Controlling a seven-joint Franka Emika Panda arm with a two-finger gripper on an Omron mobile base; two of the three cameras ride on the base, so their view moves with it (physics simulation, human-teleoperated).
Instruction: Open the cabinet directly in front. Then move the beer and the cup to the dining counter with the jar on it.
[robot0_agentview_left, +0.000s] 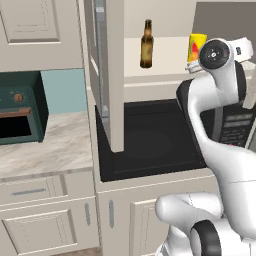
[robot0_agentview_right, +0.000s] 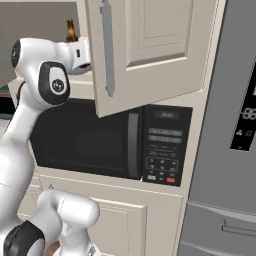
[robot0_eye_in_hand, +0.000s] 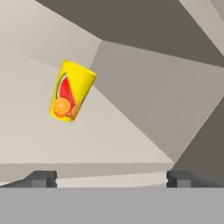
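We are viewing the cabinet (robot0_agentview_left: 112, 75) with both doors swung open; the left door is standing edge-on in the left base view, and the right door (robot0_agentview_right: 150, 50) is hanging forward above the black microwave (robot0_agentview_right: 110, 140) in the right base view. The beer (robot0_agentview_left: 146, 45) is standing upright on the pale shelf (robot0_agentview_left: 165, 62), toward its left part. The cup (robot0_agentview_left: 196, 47) is standing upright on the same shelf, to the right of the beer and apart from it, partly covered by the arm's wrist joint. In the hand view we are seeing the gripper (robot0_eye_in_hand: 111, 178) with its fingertips (robot0_eye_in_hand: 41, 178) spread wide and nothing between them. The cup (robot0_eye_in_hand: 71, 91) is appearing ahead of the gripper, off toward one fingertip's side, well apart from both tips and untouched. A grey refrigerator (robot0_agentview_right: 235, 125) is standing right of the microwave.
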